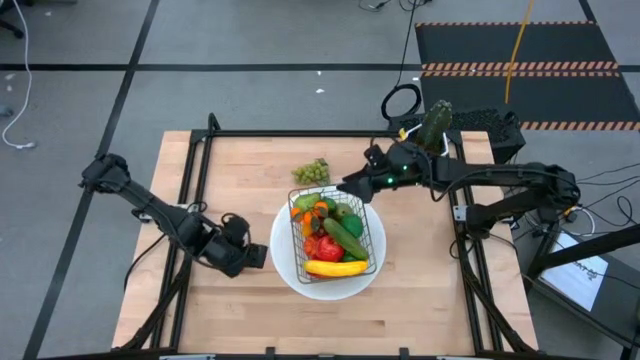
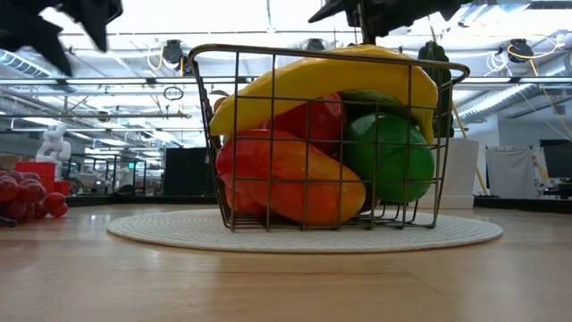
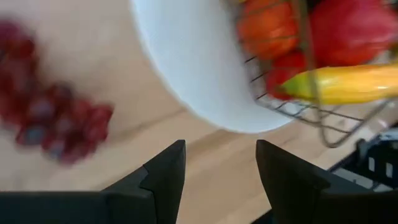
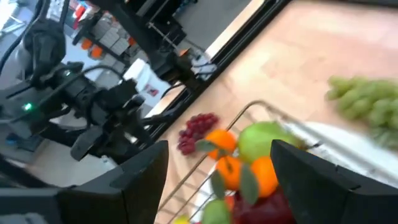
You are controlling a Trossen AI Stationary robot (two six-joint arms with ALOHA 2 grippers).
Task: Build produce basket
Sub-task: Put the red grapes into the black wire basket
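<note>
your basket (image 1: pixel 337 240) sat on the round white plate (image 1: pixel 290 268) near the middle of the table (image 1: pixel 240 320), and it was already well filled: banana (image 1: pixel 336 267) along the near edge, cucumber (image 1: pixel 345 238), a red piece, green fruit and orange pieces packed inside. by my reading the load was mostly done. two bunches remained outside: green grapes (image 1: pixel 311 172) on the wood just beyond the plate, and purple grapes (image 4: pixel 198 130) on the left side, near your left gripper (image 3: pixel 219 171).

your right gripper (image 4: pixel 217 180) hovered above the basket's far right corner, fingers spread with nothing between them. your left gripper was well above the table left of the plate, fingers apart and empty, purple grapes close ahead of it.

left to do, as i judged it: both grape bunches into the basket.
</note>
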